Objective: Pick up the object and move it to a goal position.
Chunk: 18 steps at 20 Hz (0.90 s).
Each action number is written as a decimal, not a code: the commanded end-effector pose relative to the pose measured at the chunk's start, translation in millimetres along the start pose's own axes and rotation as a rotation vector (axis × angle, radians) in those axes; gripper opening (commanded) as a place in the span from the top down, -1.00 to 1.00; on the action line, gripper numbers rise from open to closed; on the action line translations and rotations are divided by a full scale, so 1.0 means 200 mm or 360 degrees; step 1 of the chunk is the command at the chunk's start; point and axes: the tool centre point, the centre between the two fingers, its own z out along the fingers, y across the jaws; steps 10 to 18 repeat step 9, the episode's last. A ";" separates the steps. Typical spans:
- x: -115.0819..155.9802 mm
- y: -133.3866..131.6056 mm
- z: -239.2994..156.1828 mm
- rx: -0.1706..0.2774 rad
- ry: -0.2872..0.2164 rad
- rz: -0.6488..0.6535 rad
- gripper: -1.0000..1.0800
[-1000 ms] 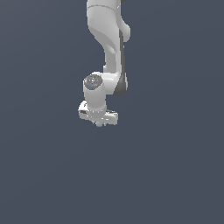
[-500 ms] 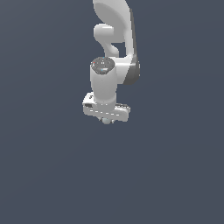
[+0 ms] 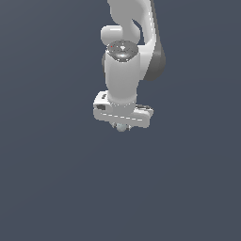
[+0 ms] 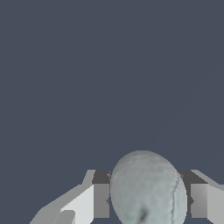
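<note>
Slate-blue ground fills everything around the robot, flat and featureless, so no table edge or corner shows to place things by. White and glossy, the arm point(image 3: 127, 52) hangs down from the top of the exterior view, its wrist joint a rounded drum with a grey cap. Below that sits the gripper point(image 3: 122, 126), its broad white body turned crosswise. Smallest of all is the ball point(image 3: 122, 127) (pale grey-green, matte), just peeking out under the gripper body. In the wrist view the ball point(image 4: 148, 189) sits squarely between the two fingers point(image 4: 101, 197), both dark pads pressed against its sides, so the gripper is clamped on it.
</note>
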 end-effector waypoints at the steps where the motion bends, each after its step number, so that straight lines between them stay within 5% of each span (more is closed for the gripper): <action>1: 0.02 -0.02 -0.04 0.0000 -0.0001 0.0001 1.00; 18: 0.03 -0.04 -0.06 0.0000 -0.0002 0.0001 1.00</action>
